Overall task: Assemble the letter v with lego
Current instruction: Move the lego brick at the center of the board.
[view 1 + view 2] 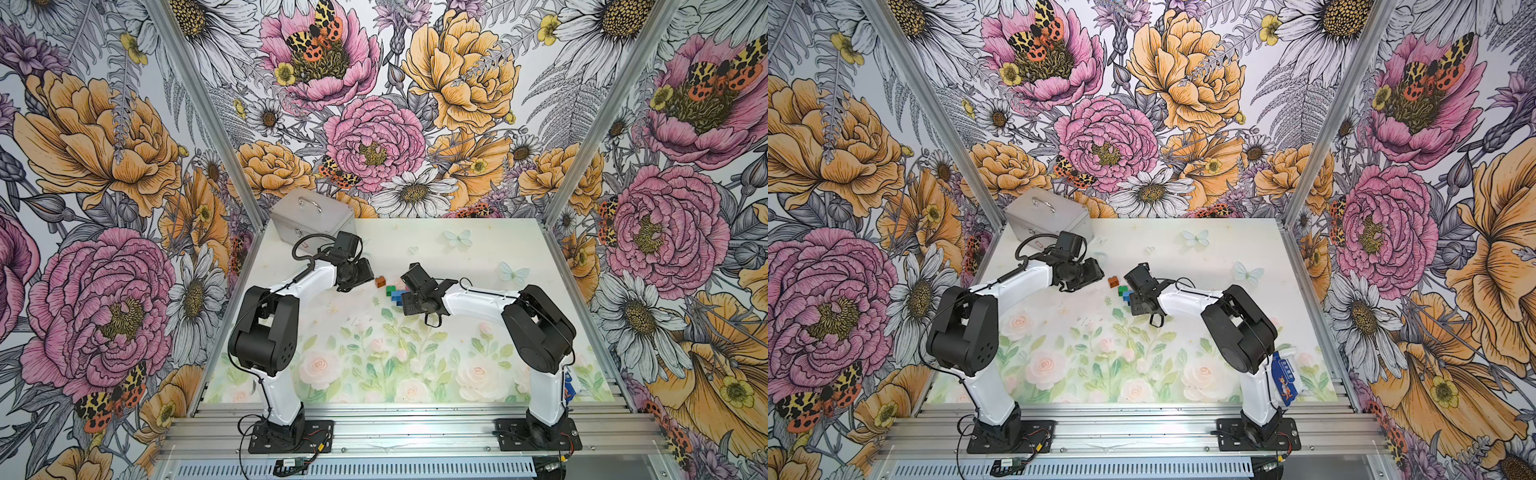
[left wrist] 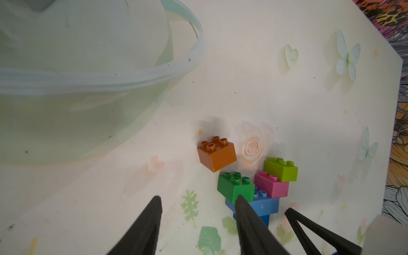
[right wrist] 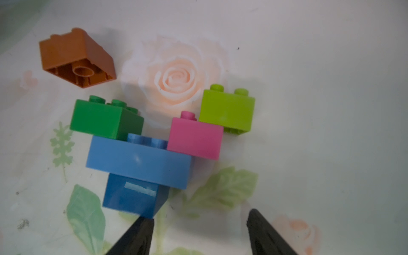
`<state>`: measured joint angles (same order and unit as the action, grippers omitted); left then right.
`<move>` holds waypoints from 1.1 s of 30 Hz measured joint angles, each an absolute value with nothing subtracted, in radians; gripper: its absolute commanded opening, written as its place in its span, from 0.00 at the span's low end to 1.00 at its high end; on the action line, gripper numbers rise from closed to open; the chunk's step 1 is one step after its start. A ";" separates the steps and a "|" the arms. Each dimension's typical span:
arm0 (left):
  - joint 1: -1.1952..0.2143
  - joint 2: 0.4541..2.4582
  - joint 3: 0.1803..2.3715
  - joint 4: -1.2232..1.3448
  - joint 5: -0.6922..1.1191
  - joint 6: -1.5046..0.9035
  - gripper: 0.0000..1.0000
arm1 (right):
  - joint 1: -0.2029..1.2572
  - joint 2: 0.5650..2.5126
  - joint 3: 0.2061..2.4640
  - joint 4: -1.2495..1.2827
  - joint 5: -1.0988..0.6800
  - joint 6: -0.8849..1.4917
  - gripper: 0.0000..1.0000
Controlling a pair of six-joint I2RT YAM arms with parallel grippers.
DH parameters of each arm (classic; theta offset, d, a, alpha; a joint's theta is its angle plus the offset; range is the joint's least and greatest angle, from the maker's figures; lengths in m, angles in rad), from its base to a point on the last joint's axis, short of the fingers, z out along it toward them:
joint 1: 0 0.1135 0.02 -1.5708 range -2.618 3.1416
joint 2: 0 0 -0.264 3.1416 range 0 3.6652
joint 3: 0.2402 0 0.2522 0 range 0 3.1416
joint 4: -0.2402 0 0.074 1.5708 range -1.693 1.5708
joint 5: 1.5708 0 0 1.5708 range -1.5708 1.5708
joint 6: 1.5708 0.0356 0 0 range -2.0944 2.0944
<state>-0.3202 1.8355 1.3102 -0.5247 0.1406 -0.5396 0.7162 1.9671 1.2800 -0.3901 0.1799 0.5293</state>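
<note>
Half-built V (image 3: 139, 161) lies flat; brown brick (image 3: 75, 55) loose, seemingly tilted.

The left arm (image 1: 266, 328) rises from its base, folds at the elbow and reaches forward and inward, its wrist bent so the left tool (image 2: 198, 198) slants downward. Its two dark fingers (image 2: 152, 220) stand apart with an open gap between them. The right arm (image 1: 540, 328) mirrors this pose, its white forearm stretching inward to the right tool (image 3: 198, 217), which also slants downward with its jaws spread wide. The two tools face each other, near but not touching. In the left wrist view, one finger of the right tool shows just beyond the left tool's outer finger.
</note>
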 measured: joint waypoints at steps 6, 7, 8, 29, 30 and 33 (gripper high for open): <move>-0.320 1.909 1.423 -0.599 0.146 -0.356 0.55 | 0.703 1.977 1.311 -0.404 0.170 0.475 0.64; -0.320 1.911 1.432 -0.606 0.150 -0.321 0.56 | 0.700 1.977 1.313 -0.404 0.164 0.461 0.63; -0.319 1.911 1.439 -0.614 0.154 -0.287 0.56 | 0.697 1.977 1.315 -0.404 0.160 0.448 0.62; -0.287 1.911 1.451 -0.651 0.233 0.081 0.60 | 0.623 2.052 1.436 -0.412 -0.095 0.213 0.61; -0.289 1.911 1.450 -0.652 0.234 0.091 0.60 | 0.619 2.057 1.446 -0.412 -0.111 0.205 0.61; -0.292 1.911 1.450 -0.652 0.234 0.124 0.61 | 0.606 2.078 1.478 -0.414 -0.149 0.181 0.61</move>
<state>-0.2924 1.9110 1.4502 -0.6518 0.2344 0.1242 0.6064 2.0777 1.4784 -0.4141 -0.1493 0.1806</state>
